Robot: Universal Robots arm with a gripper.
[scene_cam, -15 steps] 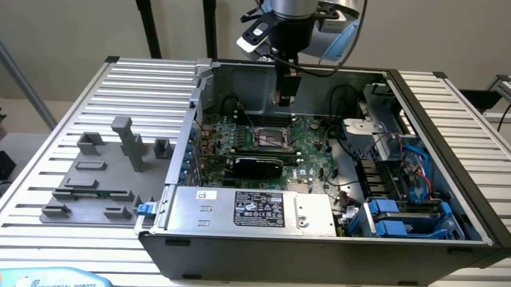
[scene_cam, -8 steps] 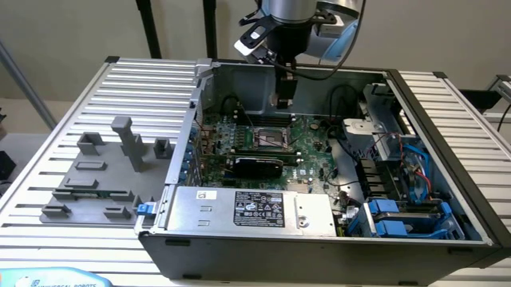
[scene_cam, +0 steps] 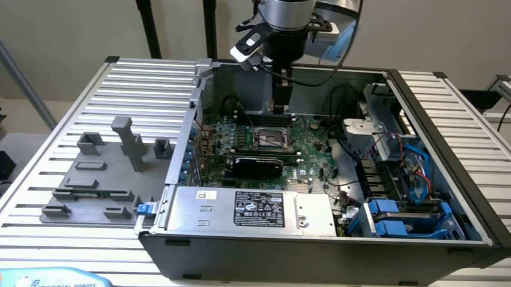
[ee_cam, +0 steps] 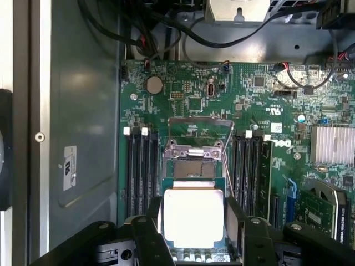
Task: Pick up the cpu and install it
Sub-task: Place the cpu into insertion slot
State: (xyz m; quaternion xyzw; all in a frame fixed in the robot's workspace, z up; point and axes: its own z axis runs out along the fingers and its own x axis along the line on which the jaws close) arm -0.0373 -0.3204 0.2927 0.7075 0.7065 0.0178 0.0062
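Observation:
The cpu, a flat square chip with a silvery-white top and a thin rim, sits between the two black fingers of my gripper, which is shut on its sides. Just beyond the chip lies the open motherboard socket, its metal load frame tipped up. In the exterior view the gripper hangs inside the grey computer case, a short way above the socket and slightly to its far side.
Black memory slots flank the socket on both sides. A finned heat sink and cables lie close by. The power supply fills the case's near side. A grey fixture block holds a green memory stick at the exterior view's left.

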